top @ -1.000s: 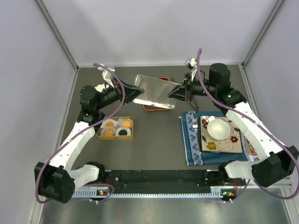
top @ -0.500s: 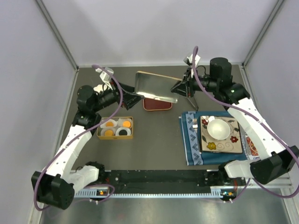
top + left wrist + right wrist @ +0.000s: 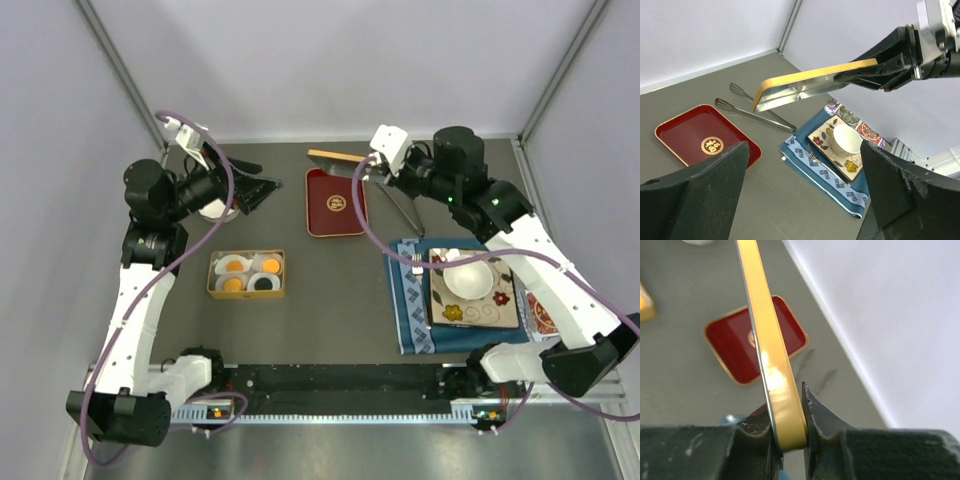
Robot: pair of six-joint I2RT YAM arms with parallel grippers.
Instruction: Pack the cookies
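Note:
The cookies sit in white paper cups inside a small gold tin (image 3: 213, 291) left of centre: orange ones (image 3: 235, 266) and a black one (image 3: 263, 284). The tin's gold-rimmed metal lid (image 3: 335, 156) hangs in the air above the red tray, tilted edge-on to the top camera. My right gripper (image 3: 362, 168) is shut on the lid's rim (image 3: 771, 360), the rim pinched between the fingers (image 3: 822, 415). My left gripper (image 3: 258, 190) stands wide open and empty, back left of the tin and well apart from the lid (image 3: 807, 85).
A red tray (image 3: 336, 202) lies at the back centre, with metal tongs (image 3: 400, 205) to its right. A blue napkin (image 3: 405, 300) at the right carries a fork, a patterned plate (image 3: 480, 310) and a white bowl (image 3: 467, 275). A white object (image 3: 217, 210) sits under the left wrist.
My left gripper has let go of the lid, opened wide and drawn back to the left. The right gripper now holds the lid alone and has swung it up onto its edge.

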